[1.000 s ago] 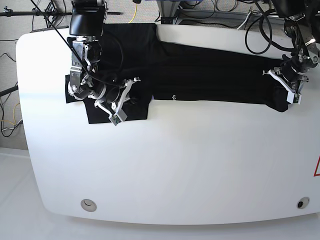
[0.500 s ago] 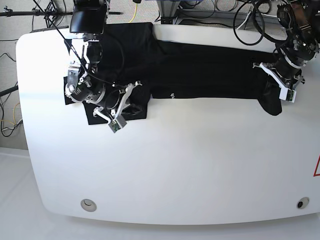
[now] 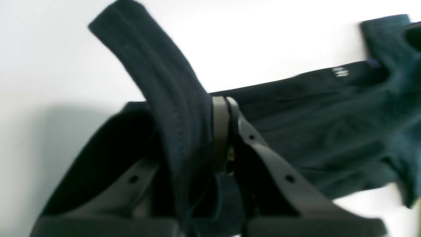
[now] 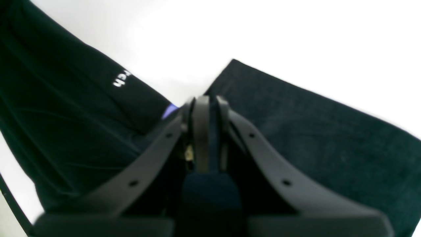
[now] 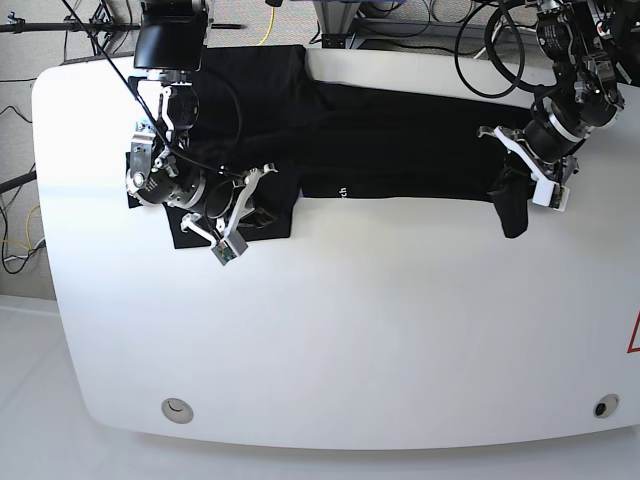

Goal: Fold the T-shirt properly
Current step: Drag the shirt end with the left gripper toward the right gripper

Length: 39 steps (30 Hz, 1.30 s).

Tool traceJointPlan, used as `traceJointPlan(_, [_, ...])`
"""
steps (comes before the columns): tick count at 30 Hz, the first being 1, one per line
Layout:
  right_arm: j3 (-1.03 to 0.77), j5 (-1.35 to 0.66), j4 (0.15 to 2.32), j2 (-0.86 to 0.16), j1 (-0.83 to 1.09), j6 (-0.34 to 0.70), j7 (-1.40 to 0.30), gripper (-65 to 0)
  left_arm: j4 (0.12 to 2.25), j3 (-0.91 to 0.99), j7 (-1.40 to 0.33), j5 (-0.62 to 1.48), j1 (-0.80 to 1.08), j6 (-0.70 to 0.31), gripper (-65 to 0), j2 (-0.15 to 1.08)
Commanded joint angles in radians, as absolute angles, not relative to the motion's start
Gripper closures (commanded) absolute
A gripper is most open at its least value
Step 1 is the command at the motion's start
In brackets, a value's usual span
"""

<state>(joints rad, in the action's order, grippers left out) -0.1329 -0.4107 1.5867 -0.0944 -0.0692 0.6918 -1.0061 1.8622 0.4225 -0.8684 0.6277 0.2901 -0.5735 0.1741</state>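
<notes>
- The T-shirt [image 5: 400,140] lies on the white table [image 5: 350,330], stretched as a long black band along the far part of it, from the left of the base view to the right.
- Small white lettering [image 5: 345,190] shows on the near edge of the shirt, about in the middle of the band.
- The left gripper [image 5: 520,170], at the right in the base view, is closed on the T-shirt: in the left wrist view its two jaws press together with a thick strip of black cloth [image 3: 164,82] clamped between them.
- This strip rises from the jaws and bends over to the upper left in the left wrist view; in the base view the held end hangs down from the gripper as a dark flap [image 5: 508,212] over the table.
- The right gripper [image 5: 245,205], at the left in the base view, is also closed on the T-shirt: in the right wrist view the jaws meet on a thin fold of black cloth.
- Beside these jaws a small piece of purple print [image 4: 169,110] shows at the edge of the cloth.
- A flat part of the shirt [image 4: 312,131] lies on the table to the right of the jaws in the right wrist view.
</notes>
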Motion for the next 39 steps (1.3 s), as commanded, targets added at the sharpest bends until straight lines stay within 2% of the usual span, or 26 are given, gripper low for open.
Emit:
traceJointPlan(1, [-0.135, -0.426, 1.594, -0.098, -0.089, 0.698, -0.983, -3.1, 1.900, 0.416, -0.866, 0.666, 0.284, -0.580, 0.0, 0.178])
traceJointPlan(21, [-0.134, -0.422, 1.556, -0.100, -0.089, 0.698, -0.987, -3.3, 1.896, 0.257, -0.898, 0.645, 0.293, -0.587, 0.0, 0.129])
traceJointPlan(29, [-0.141, -0.410, 1.563, -0.100, -0.086, 0.698, -0.994, -3.3, 1.890, 0.198, -0.870, 0.626, 0.283, -0.542, 0.0, 0.113])
traceJointPlan(39, [-0.138, -0.405, 1.573, -0.099, -0.089, 0.698, -1.001, -3.0, 1.893, 0.135, -0.887, 0.635, 0.269, -0.552, 0.0, 0.101])
